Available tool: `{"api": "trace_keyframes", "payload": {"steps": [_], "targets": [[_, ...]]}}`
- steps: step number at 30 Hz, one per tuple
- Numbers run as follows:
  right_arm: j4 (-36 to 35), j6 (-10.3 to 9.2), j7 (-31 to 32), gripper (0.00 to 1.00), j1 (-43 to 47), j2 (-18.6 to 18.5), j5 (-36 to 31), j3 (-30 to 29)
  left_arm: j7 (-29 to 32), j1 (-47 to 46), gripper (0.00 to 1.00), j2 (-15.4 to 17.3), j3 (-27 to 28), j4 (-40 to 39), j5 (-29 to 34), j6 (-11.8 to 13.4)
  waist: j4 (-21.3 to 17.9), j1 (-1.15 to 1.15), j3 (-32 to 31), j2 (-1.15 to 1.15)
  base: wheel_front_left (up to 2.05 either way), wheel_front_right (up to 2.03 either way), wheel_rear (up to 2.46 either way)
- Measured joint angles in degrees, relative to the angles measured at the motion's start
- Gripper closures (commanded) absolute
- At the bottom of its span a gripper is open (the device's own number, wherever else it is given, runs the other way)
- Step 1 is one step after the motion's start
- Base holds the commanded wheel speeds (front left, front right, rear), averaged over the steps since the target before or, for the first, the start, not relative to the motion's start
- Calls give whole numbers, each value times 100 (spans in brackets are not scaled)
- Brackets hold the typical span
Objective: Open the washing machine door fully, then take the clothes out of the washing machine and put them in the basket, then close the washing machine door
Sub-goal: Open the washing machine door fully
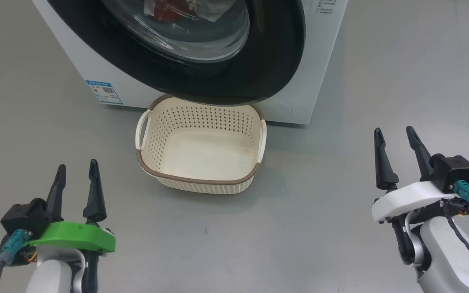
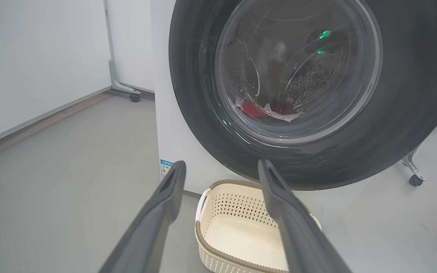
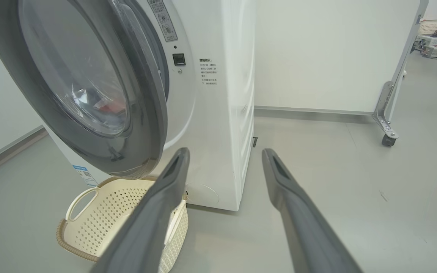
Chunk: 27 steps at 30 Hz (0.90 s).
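The white washing machine stands at the top of the head view. The washing machine door, black-rimmed with a glass bowl, overhangs the basket. In the right wrist view the door stands slightly off the machine's front. Red and white clothes show through the glass, and also in the left wrist view. The cream basket sits empty on the floor under the door. My left gripper is open at lower left, and my right gripper is open at lower right. Both are empty and clear of the basket.
Grey floor spreads all around the basket and machine. White partition panels on casters stand to the machine's left and behind its right side. A blue sticker marks the machine's lower front.
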Motion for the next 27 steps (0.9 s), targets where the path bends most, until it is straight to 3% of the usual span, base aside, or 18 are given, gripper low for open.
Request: {"api": "trace_keyframes", "payload": {"steps": [13, 27], "targets": [[-432, -140, -59, 0, 326, 94, -330, -197, 0, 17, 0, 0, -35, -32, 10, 0, -40, 0, -4, 0, 0, 0, 0], [-779, -160, -66, 0, 500, 193, -525, -410, 0, 20, 0, 0, -109, -41, 35, 0, -42, 0, -4, 0, 0, 0, 0]]}}
